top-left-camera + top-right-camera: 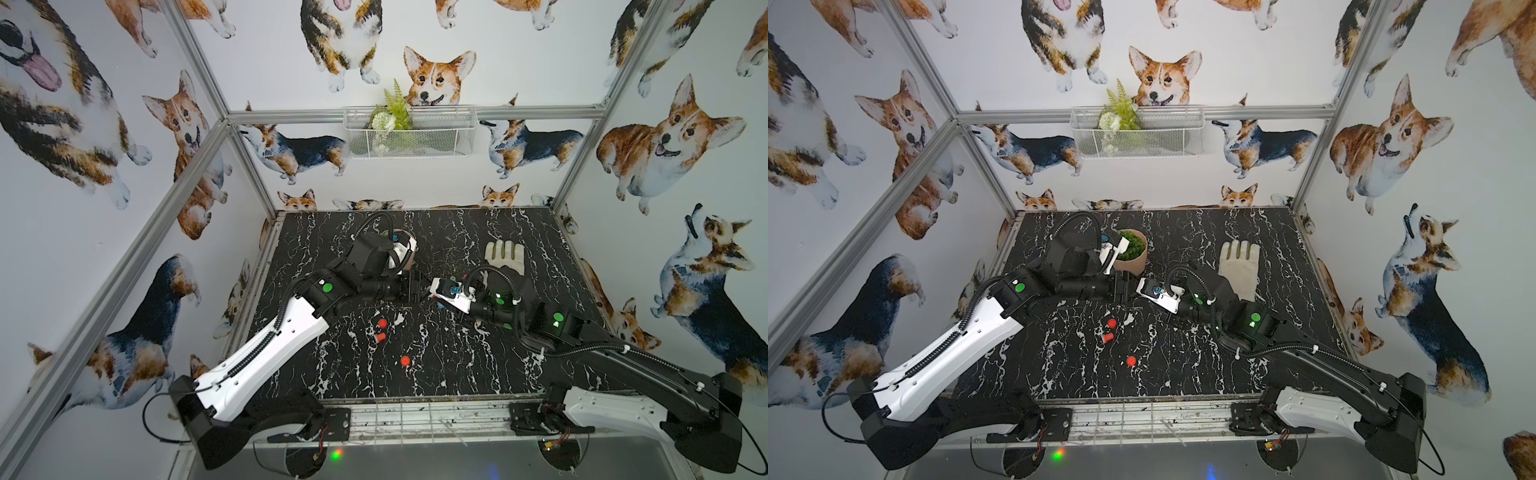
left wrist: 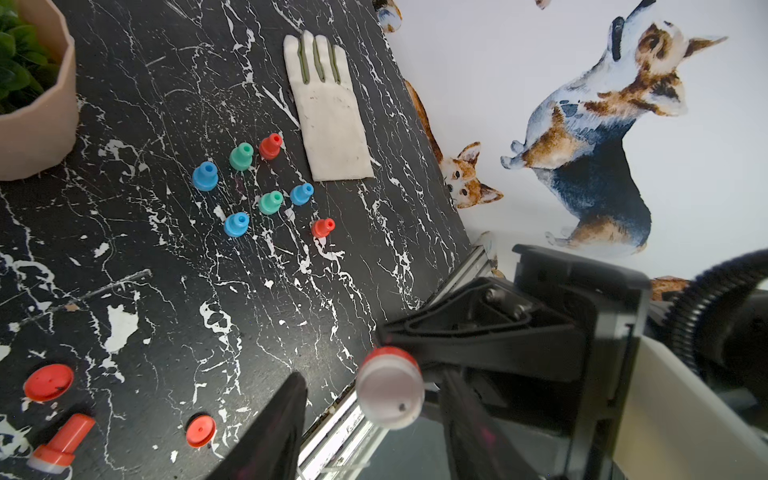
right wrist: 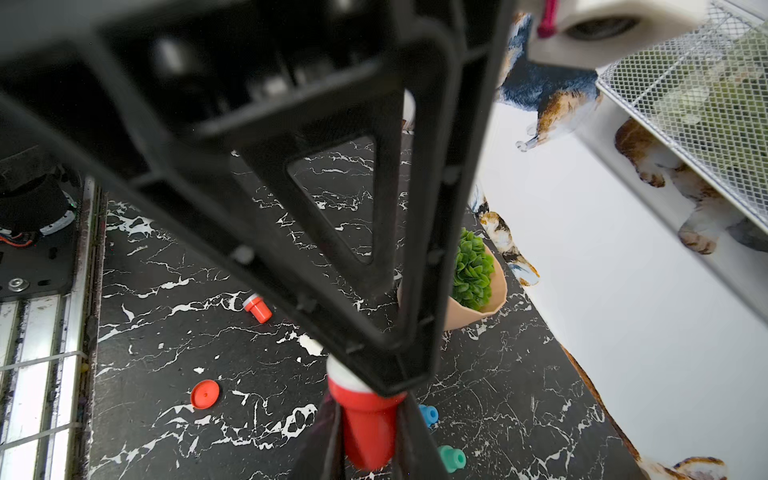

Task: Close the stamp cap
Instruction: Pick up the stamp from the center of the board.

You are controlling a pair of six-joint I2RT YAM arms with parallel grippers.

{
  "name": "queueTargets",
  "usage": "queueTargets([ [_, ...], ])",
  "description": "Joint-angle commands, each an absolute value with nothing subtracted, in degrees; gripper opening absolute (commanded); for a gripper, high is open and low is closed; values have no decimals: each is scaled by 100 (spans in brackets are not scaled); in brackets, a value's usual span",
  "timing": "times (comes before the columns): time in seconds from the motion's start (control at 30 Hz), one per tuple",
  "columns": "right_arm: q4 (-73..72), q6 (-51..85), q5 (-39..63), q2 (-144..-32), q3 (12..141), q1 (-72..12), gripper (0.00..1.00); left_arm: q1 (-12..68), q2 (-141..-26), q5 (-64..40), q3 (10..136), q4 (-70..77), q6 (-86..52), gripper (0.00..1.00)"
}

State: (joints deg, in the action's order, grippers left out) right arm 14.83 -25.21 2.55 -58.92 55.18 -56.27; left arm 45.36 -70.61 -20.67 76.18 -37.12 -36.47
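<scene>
A pink pot (image 1: 1136,266) on the counter (image 1: 1183,374) holds a leafy green plant (image 1: 1132,243). On the wall behind the pot, a wire basket (image 1: 432,141) holds a fern sprig (image 1: 395,102) and white flowers. Just arm-side of the pot, the right claw (image 3: 368,455) pinches the red stamp (image 3: 365,415) clear of the counter. The left claw (image 2: 372,386) is spread around the stamp's pale end. A loose red cap (image 1: 1131,360) lies farther out from the pot.

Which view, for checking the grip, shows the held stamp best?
Right wrist: the stamp sits close, red body clamped in the right gripper. Left wrist shows mainly its white end; in both top views it is hidden.
</scene>
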Motion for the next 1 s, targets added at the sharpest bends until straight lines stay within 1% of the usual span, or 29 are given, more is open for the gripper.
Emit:
queueTargets([
  [0.0, 1477, -2609, 339, -5843, 5590, -5640, 7, 4567, -7126, -2255, 7707, -3722, -3730, 54],
  [0.1, 1442, -2635, 336, -5789, 5589, -5651, 7, 4626, -7170, -2354, 7726, -3679, -3752, 53],
  [0.3, 1415, -2729, 301, -5767, 5596, -5662, 7, 4684, -7207, -2447, 7743, -3691, -3740, 47],
  [0.53, 1398, -2757, 313, -5806, 5616, -5677, 7, 4695, -7203, -2555, 7751, -3672, -3733, 36],
  [0.67, 1373, -2764, 283, -5813, 5630, -5686, 8, 4715, -7210, -2593, 7752, -3674, -3732, 34],
  [0.8, 1389, -2766, 256, -5810, 5635, -5695, 8, 4725, -7178, -2602, 7752, -3665, -3718, 25],
  [0.87, 1389, -2769, 254, -5784, 5631, -5695, 9, 4723, -7161, -2601, 7752, -3656, -3723, 22],
  [0.97, 1363, -2756, 229, -5712, 5640, -5712, 16, 4723, -7104, -2623, 7761, -3567, -3761, 19],
])
